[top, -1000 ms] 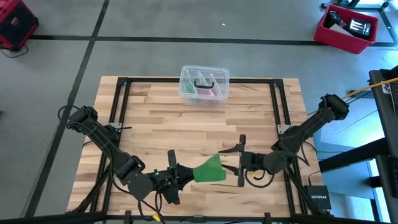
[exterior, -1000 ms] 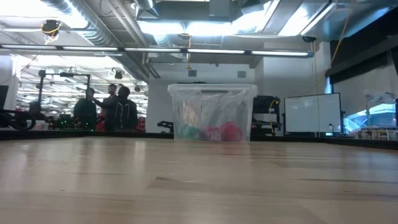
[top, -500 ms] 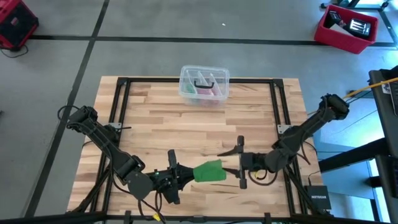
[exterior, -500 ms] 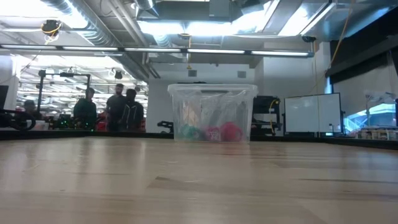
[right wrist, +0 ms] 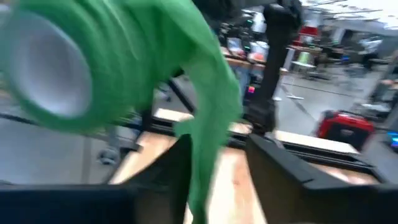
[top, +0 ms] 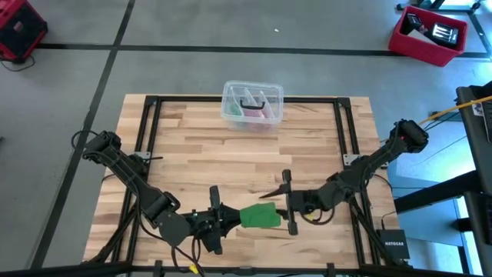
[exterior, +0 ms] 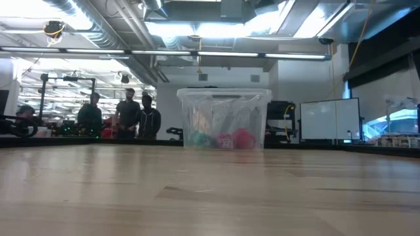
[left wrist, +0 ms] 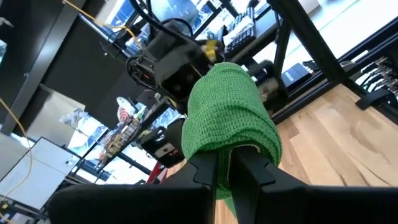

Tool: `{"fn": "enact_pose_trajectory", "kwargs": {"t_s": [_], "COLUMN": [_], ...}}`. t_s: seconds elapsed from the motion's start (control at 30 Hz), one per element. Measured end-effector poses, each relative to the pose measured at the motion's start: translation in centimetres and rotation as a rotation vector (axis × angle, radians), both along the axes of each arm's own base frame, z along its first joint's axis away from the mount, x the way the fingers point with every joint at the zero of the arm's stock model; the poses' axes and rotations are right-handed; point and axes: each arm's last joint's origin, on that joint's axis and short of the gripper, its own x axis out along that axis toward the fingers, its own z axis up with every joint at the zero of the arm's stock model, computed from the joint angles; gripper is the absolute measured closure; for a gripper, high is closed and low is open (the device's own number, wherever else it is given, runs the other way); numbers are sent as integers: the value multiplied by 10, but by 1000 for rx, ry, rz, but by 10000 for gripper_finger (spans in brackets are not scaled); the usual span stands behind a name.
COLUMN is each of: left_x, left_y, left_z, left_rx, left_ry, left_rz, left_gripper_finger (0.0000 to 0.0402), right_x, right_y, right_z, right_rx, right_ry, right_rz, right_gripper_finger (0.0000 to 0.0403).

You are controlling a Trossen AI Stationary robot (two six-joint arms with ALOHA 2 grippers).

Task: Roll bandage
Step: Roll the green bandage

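Right gripper moved in, parted beside the bandage clamped by left gripper

Right gripper shifted left toward the left arm, green bandage now flattened from its raised peak, people behind the table regrouped

Left end effector clamped; right seemingly parted.

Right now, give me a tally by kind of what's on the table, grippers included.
Green bandage: 1
Clear plastic box: 1
Grippers: 2, the left gripper and the right gripper
Total: 4
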Motion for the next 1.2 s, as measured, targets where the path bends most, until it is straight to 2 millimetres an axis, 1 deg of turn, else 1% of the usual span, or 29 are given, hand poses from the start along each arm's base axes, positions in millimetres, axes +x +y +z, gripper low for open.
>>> {"fn": "enact_pose_trajectory", "kwargs": {"t_s": [0.07,0.13,0.17,0.2,0.27,0.33,0.43,0.6,0.8,0.97,1.1,1.2], "left_x": [0,0,0,1,2,1,-1,-5,-6,-7,-12,-16], "left_y": [0,-1,-2,-2,-3,-5,-7,-13,-18,-21,-26,-25], "left_z": [0,0,0,0,-1,-2,-3,-3,2,8,22,38], "left_rx": [-16,-44,-57,-75,-102,-126,-128,-143,-180,-187,-112,-49], "left_ry": [-3,-5,-3,0,13,20,26,31,3,-42,-128,-219], "left_rz": [-1,-27,-58,-96,-158,-177,-185,-248,-375,-456,-461,-375], "left_gripper_finger": [384,384,384,384,384,384,384,384,384,384,384,384], "right_x": [1,1,1,1,-4,-8,-14,-23,-22,-18,-15,-14], "right_y": [-1,-2,-3,-4,-5,-8,-10,-18,-18,-21,-25,-21], "right_z": [-1,0,1,1,4,11,16,27,26,18,11,8], "right_rx": [-35,-73,-108,-146,-197,-223,-265,-295,-307,-284,-211,-158], "right_ry": [-3,-17,-19,-19,-19,-29,-26,-28,-22,27,69,72], "right_rz": [-32,-74,-102,-139,-219,-276,-323,-422,-359,-342,-303,-263], "right_gripper_finger": [299,356,379,390,386,384,397,395,397,399,400,400]}}
